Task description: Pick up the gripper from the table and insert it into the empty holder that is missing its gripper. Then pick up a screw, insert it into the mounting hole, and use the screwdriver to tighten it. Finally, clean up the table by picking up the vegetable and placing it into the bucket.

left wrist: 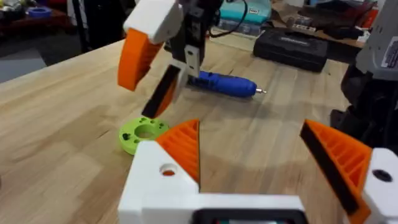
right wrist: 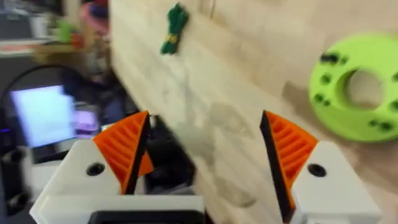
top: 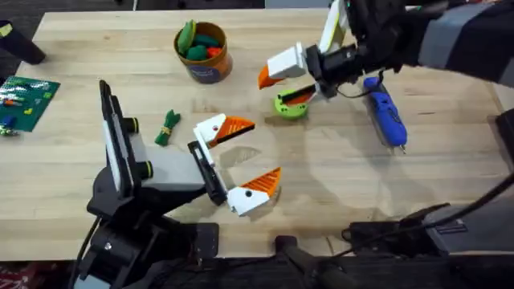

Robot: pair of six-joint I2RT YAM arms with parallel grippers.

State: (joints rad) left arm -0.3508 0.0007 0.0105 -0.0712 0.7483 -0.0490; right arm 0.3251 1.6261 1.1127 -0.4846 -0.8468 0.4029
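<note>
Showing no legible text: bucket (top: 205, 54) w/ dark blue label.

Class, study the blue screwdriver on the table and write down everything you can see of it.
The blue pen-shaped electric screwdriver looks like smooth plastic, with a thin metal tip at one end. It lies flat on the pale wooden table, on the right side, its tip pointing toward the arms' bases. Nothing grips it: the right tool hangs beside it over a lime-green round disc with holes, apart from the screwdriver.
</note>
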